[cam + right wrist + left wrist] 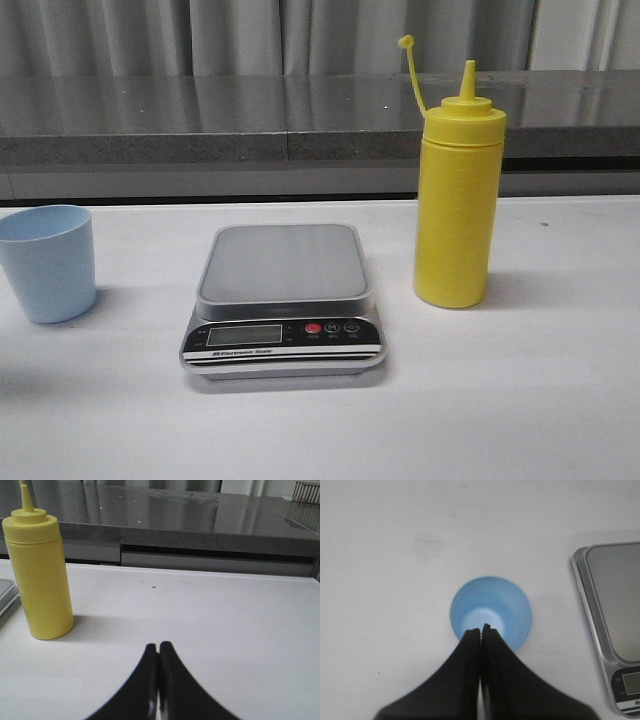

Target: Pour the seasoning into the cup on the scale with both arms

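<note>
The light blue cup (pixel 47 262) stands upright on the white table at the far left, beside the scale (pixel 283 300), not on it. The scale's silver platform is bare. The yellow seasoning bottle (pixel 458 200) stands upright to the right of the scale, its cap off and hanging on its strap. Neither arm shows in the front view. My left gripper (pixel 482 628) is shut and empty, above the cup (pixel 492 611), looking down into it; the scale's edge (pixel 590 605) is beside it. My right gripper (pixel 158 646) is shut and empty, well above the table, well apart from the bottle (pixel 41 575).
A grey stone counter (pixel 300 115) runs along the back of the table, with curtains behind it. A wire rack (pixel 306 491) stands on the counter at the far right of the right wrist view.
</note>
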